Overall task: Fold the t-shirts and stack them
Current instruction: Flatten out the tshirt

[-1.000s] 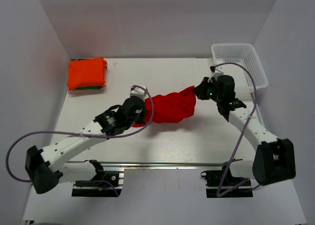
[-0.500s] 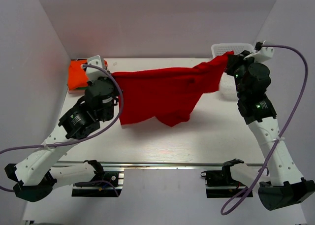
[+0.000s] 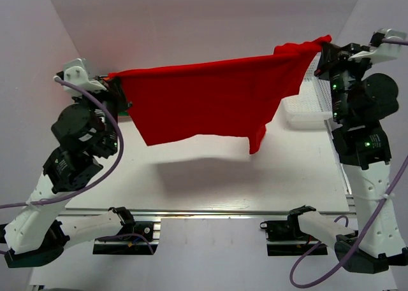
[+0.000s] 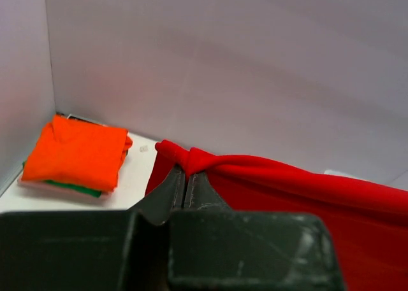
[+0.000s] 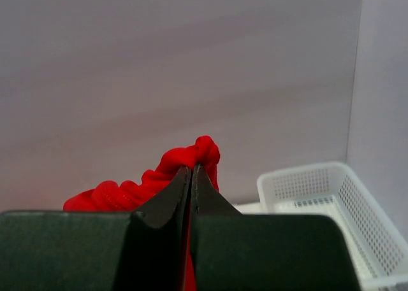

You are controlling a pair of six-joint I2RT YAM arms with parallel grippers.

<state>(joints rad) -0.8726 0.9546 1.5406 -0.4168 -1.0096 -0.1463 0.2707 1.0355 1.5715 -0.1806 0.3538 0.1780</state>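
- Nearest me is the pale surface (image 3: 210,183), with a soft shadow on it from the cloth overhead.
- Above it, a red t-shirt (image 3: 210,97) hangs spread like a banner between my two raised arms, clear of the surface. Its lower edge is uneven, and one flap drops lower toward the right.
- My left pincer (image 4: 185,176) is pressed together on a small twisted corner at the shirt's upper left.
- My right pincer (image 5: 192,173) is pressed together on a crumpled wad of the same cloth at the upper right.
- Farther back on the left, a folded orange t-shirt (image 4: 80,152) lies on top of a folded green t-shirt (image 4: 73,188) in the far corner of the surface.
- Farther back on the right, a white mesh basket (image 5: 303,183) sits against the side wall, well below my right pincer.
- Risk: each grip holds only a small bunch of cloth. Pulling my arms further apart could tug a corner free, and the shirt would drop in a heap.
- Risk: the hem hangs unevenly. Lowering it as it is could trap the long flap underneath and leave a crease.
- Risk: the right corner hangs on the same side as the basket. Coming down too far to that side could drape or snag cloth on its rim.
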